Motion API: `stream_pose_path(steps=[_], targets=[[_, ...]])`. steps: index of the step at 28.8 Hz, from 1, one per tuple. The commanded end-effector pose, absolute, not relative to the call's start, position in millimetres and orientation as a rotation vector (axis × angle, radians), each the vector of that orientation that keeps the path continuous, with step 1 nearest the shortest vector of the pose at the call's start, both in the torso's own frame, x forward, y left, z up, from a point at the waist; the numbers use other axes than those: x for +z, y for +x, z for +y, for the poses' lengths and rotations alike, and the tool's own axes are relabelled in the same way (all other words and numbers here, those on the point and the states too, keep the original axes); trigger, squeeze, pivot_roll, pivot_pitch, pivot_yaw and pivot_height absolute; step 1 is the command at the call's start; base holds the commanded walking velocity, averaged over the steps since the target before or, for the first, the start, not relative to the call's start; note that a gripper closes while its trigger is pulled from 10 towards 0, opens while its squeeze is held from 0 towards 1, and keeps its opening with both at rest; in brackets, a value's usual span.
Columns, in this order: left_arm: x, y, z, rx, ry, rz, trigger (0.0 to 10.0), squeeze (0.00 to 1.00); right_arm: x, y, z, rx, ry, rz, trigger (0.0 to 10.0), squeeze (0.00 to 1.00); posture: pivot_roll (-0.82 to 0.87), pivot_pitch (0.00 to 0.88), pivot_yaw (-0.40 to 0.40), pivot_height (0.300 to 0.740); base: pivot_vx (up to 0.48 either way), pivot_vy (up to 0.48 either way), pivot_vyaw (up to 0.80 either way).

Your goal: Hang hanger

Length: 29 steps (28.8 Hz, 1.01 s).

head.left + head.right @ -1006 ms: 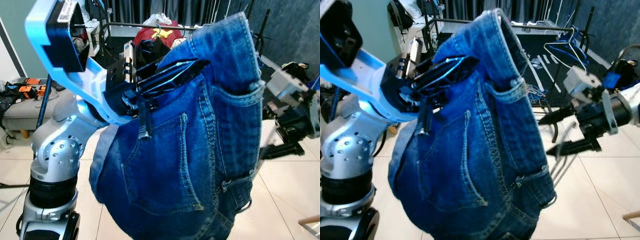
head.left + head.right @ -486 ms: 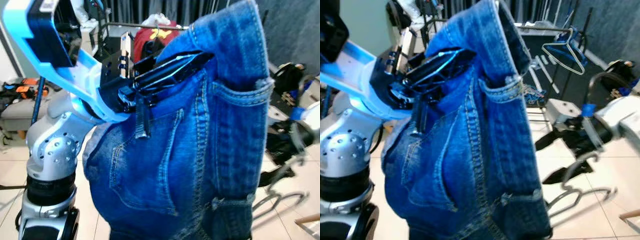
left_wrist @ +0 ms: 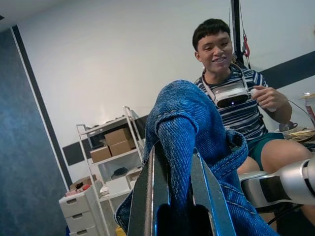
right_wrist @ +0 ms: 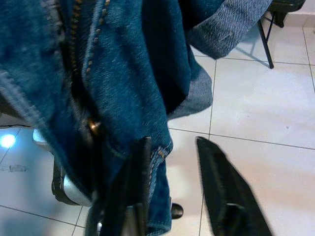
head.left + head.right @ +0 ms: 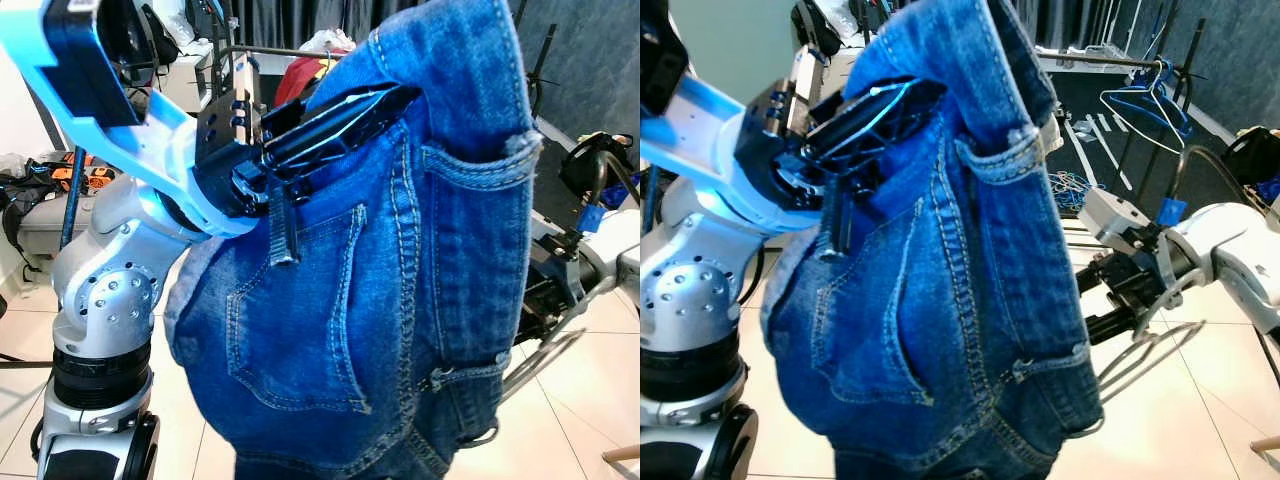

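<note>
Your left gripper (image 3: pixel 174 162) is clamped on the blue denim jeans (image 5: pixel 400 300), held high up front; right gripper (image 4: pixel 172 191), fingers apart, w/ thin wire hanger (image 5: pixel 1140 355) beside jeans' waistband

Cluttered workroom or lab, tiled floor (image 5: pixel 1160 400), storage shelving with boxes (image 3: pixel 110 157), clothes rail (image 5: pixel 1120 62)

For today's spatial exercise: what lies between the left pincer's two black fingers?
A thick fold of the blue jeans sits clamped between the left pincer's fingers, plain in the left wrist view; the head views show the denim draped over that pincer.
</note>
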<state>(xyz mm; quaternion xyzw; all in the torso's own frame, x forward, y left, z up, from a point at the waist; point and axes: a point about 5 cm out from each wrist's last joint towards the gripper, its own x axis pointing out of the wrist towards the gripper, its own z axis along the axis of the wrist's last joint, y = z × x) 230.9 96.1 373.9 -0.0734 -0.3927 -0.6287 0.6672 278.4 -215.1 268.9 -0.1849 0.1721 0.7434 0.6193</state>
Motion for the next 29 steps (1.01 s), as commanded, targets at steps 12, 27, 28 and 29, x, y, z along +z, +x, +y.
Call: stream_pose_path(steps=[12,27,28,29], targets=[[379.4,230.3,100.8,-1.360,-0.176,-0.951,0.0,0.00,286.5,313.6,-234.6,1.332,-0.358,0.238,10.0,0.89,-0.14,0.000,-0.045,0.740,0.000,0.000,0.00],[378.5,230.2,100.4,-1.361,-0.178,-0.956,0.0,0.00,289.1,298.0,-280.5,1.264,-0.317,0.306,10.0,1.00,-0.15,0.000,-0.041,0.740,0.000,0.000,0.00],[378.6,230.5,101.2,-1.358,-0.176,-0.958,0.0,0.00,285.9,294.4,-293.5,1.227,-0.347,0.361,10.0,1.00,-0.16,0.000,-0.039,0.740,0.000,0.000,0.00],[378.6,230.5,101.2,-1.358,-0.176,-0.958,0.0,0.00,285.9,294.4,-293.5,1.227,-0.347,0.361,10.0,1.00,-0.16,0.000,-0.039,0.740,0.000,0.000,0.00]])
